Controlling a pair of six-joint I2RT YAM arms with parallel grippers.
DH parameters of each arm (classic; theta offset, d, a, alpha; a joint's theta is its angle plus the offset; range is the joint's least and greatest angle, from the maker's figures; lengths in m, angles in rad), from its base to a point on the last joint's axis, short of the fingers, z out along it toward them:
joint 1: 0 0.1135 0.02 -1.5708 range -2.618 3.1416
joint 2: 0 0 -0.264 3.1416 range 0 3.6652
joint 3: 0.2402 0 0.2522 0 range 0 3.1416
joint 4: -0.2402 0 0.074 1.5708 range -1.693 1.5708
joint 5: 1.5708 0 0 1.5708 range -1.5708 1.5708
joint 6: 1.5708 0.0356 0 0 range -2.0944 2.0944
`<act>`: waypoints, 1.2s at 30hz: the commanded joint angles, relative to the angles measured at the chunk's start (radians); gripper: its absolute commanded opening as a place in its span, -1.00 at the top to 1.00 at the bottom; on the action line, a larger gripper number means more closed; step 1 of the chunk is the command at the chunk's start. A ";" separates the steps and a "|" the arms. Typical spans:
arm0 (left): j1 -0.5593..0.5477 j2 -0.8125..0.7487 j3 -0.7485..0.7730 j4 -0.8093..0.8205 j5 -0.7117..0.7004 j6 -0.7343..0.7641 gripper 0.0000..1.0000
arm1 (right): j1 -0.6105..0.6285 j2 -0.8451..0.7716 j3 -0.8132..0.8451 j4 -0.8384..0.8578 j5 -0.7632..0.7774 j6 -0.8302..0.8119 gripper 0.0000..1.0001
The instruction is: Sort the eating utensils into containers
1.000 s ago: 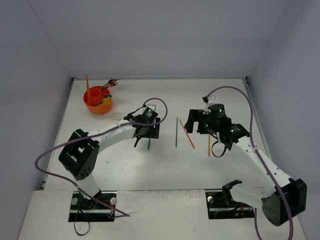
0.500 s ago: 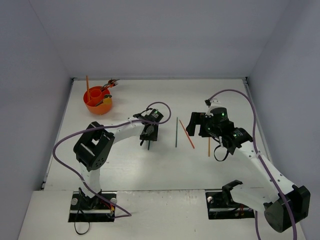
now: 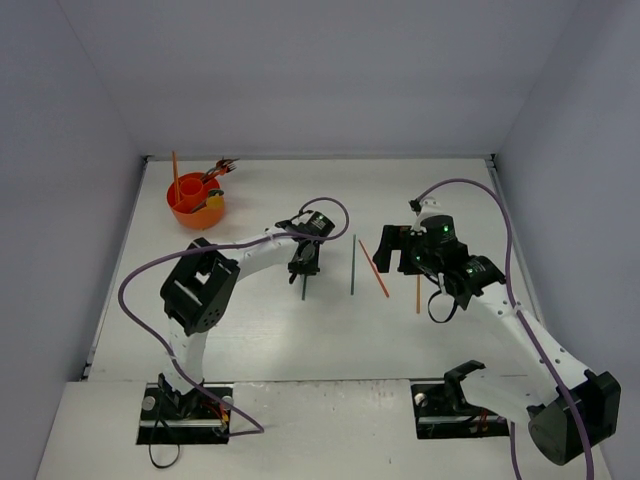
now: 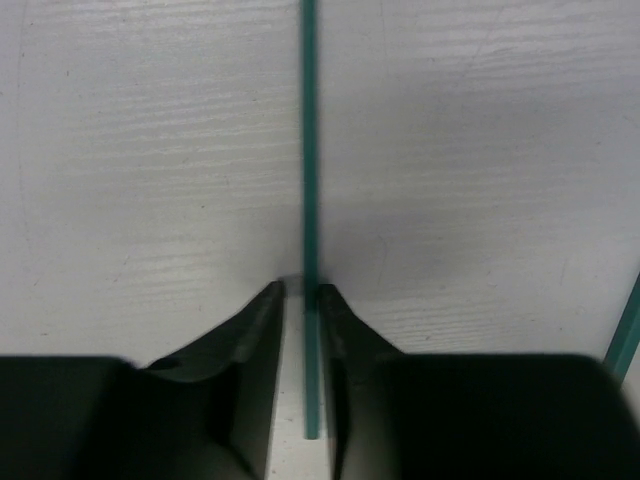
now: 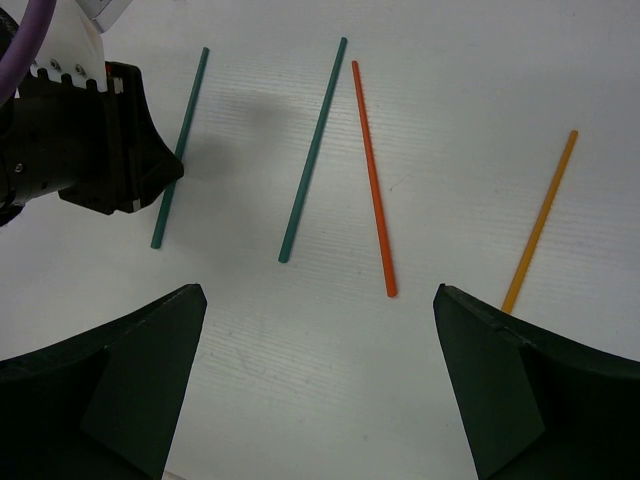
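A teal chopstick [image 4: 309, 150] lies flat on the white table between the fingers of my left gripper [image 4: 300, 290], which is shut on it near its middle. From above, that gripper [image 3: 305, 262] covers most of this chopstick [image 3: 303, 291]. To its right lie a second teal chopstick [image 3: 353, 265], an orange chopstick [image 3: 374, 268] and a gold chopstick [image 3: 418, 290]. My right gripper [image 3: 397, 250] hovers open above them with nothing between its fingers [image 5: 150, 360]. The orange container [image 3: 186, 216] at the back left holds several utensils.
The right wrist view shows the second teal chopstick [image 5: 312, 150], the orange one [image 5: 372, 180] and the gold one [image 5: 540, 220] lying apart from each other. Grey walls stand close behind and beside the table. Purple cables loop over both arms.
My left gripper has come down over the teal chopstick and its jaws have closed on it. The right gripper shifted slightly a second ago and has stayed open since.
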 commanded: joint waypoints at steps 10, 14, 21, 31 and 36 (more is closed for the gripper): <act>0.009 -0.094 -0.005 -0.027 -0.103 0.063 1.00 | -0.008 0.051 0.021 0.028 0.023 -0.029 -0.92; 0.019 -0.302 -0.053 0.049 -0.202 0.154 1.00 | -0.008 0.076 0.035 0.028 0.030 -0.036 -0.91; 0.278 -0.537 -0.088 0.206 -0.141 0.284 1.00 | -0.011 0.113 0.067 0.028 0.030 -0.044 -0.91; 0.767 -0.472 0.018 0.447 0.101 0.515 1.00 | -0.012 0.130 0.094 0.028 0.023 -0.056 -0.91; 0.897 -0.323 0.067 0.654 0.250 0.517 1.00 | -0.014 0.131 0.114 0.028 -0.004 -0.067 -0.91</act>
